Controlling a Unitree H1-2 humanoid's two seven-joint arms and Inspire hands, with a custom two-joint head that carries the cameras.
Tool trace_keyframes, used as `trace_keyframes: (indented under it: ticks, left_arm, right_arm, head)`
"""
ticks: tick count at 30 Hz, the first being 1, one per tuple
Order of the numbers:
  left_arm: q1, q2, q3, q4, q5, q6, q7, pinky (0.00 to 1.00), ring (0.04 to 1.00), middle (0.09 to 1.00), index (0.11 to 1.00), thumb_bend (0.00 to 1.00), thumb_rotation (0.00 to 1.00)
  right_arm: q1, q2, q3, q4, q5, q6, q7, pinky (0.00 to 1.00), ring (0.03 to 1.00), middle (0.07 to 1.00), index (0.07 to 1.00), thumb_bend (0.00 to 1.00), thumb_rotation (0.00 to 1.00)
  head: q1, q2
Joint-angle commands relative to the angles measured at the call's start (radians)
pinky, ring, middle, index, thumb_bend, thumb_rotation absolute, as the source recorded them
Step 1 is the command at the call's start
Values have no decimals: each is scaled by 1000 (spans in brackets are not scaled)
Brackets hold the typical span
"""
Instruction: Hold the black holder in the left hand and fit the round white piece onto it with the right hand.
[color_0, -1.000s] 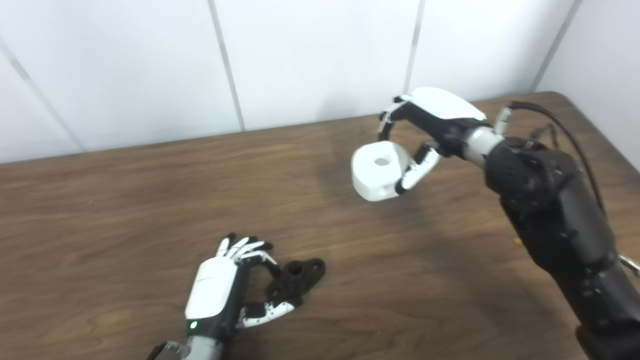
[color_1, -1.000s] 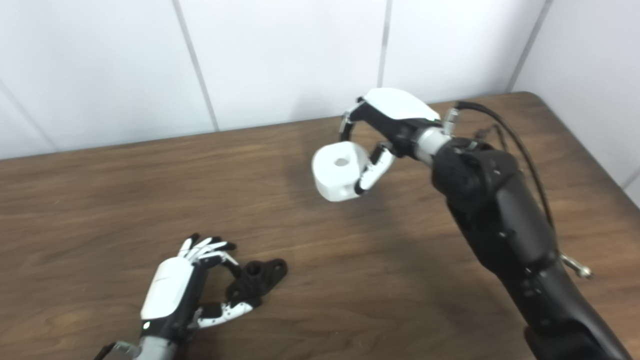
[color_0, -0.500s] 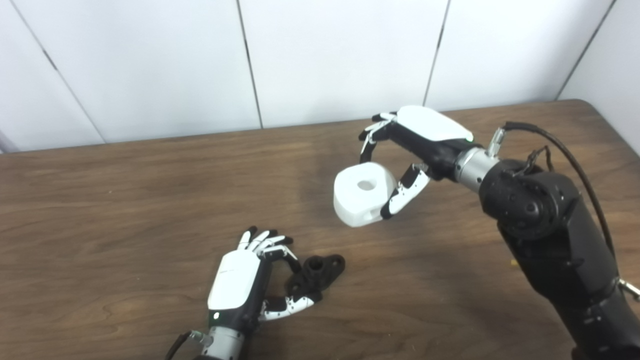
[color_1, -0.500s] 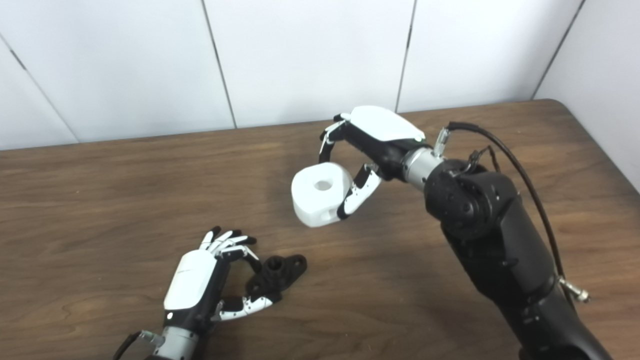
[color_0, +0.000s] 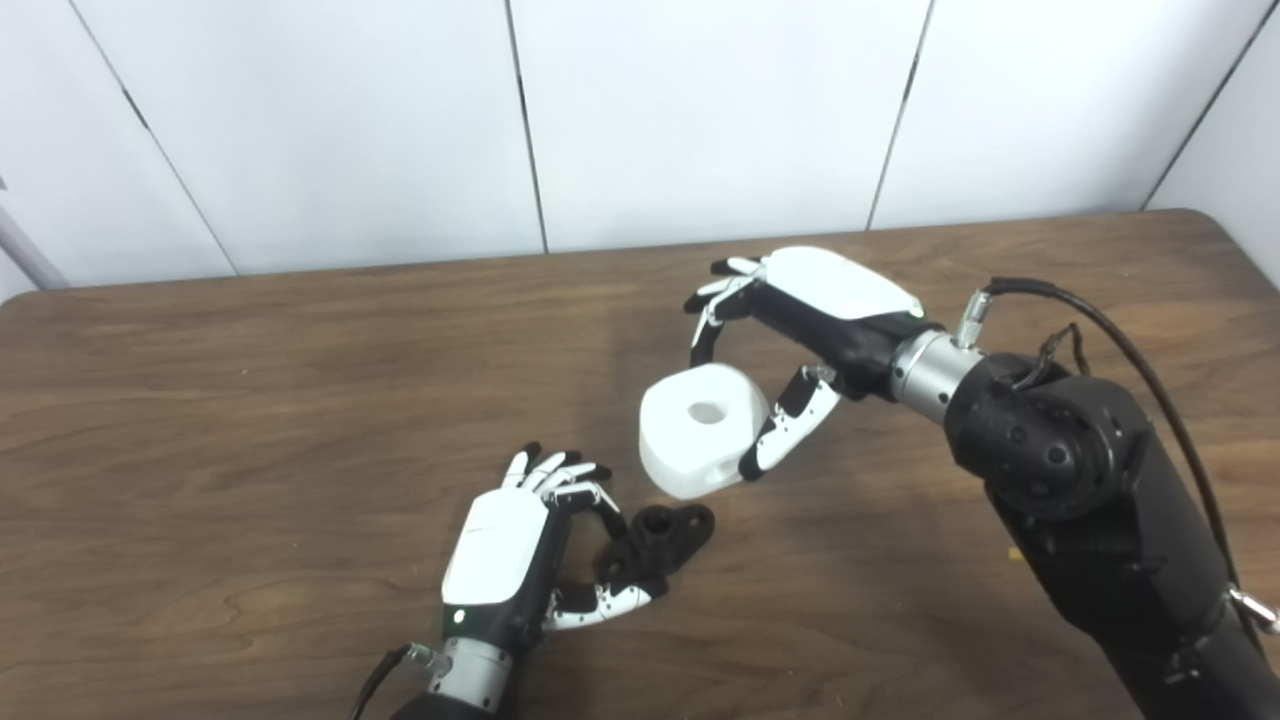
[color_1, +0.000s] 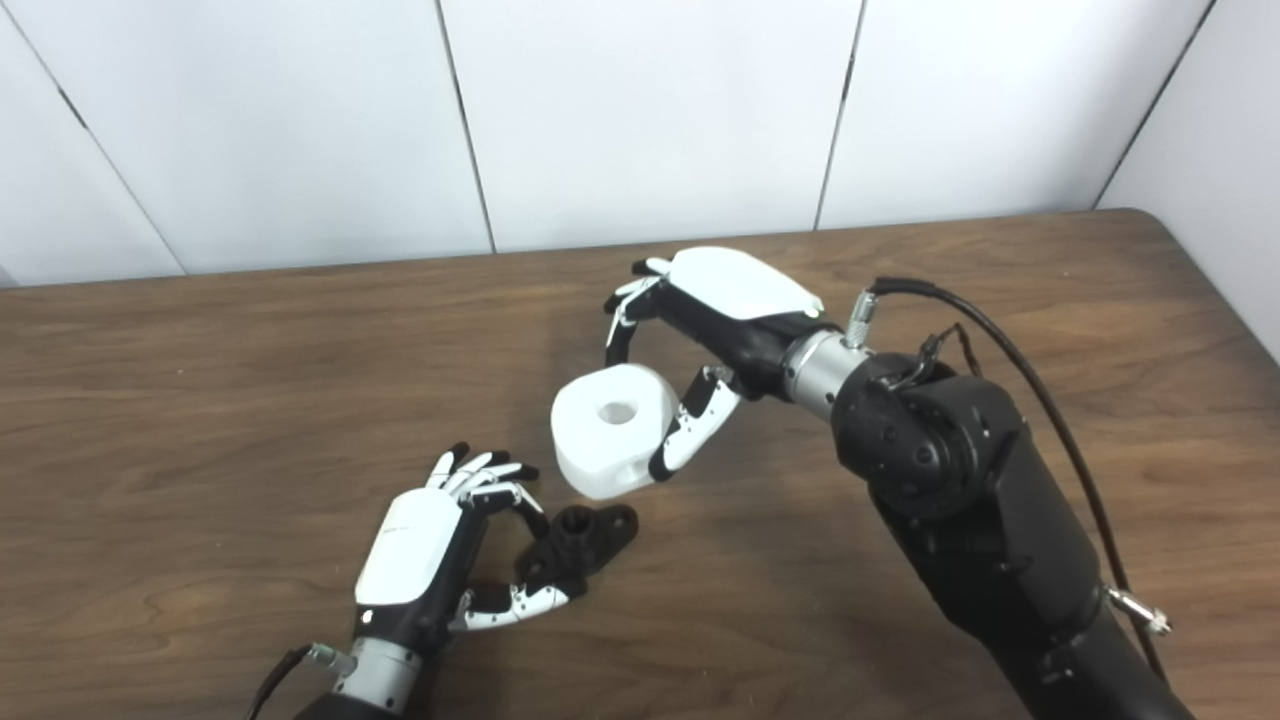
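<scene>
Bright, even overhead light; soft shadows fall on the wooden surface (color_0: 250, 420); both views are slightly soft, without glare.

The dark brown wood-grain table (color_0: 250, 400) spans the full view, its rounded far-right corner at 2 o'clock. The black holder (color_0: 655, 540) is held in the left hand at 6 o'clock.
</scene>
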Motion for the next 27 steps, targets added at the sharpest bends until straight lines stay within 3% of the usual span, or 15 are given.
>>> trace_keyframes:
  ticks: [1,27]
  left_arm:
    - [-6,-9,-17,20,25,0,-1,1000,887,795,486,522,50]
    - [-14,-12,-33,29,23,17,3,1000,892,797,486,522,50]
  right_arm:
    - [-15,7,-8,-39,0,-23,-27,1000,973,847,480,525,137]
    - [27,65,22,-57,-29,-32,-9,1000,994,854,482,525,136]
  head:
    - [4,2]
    - [31,5]
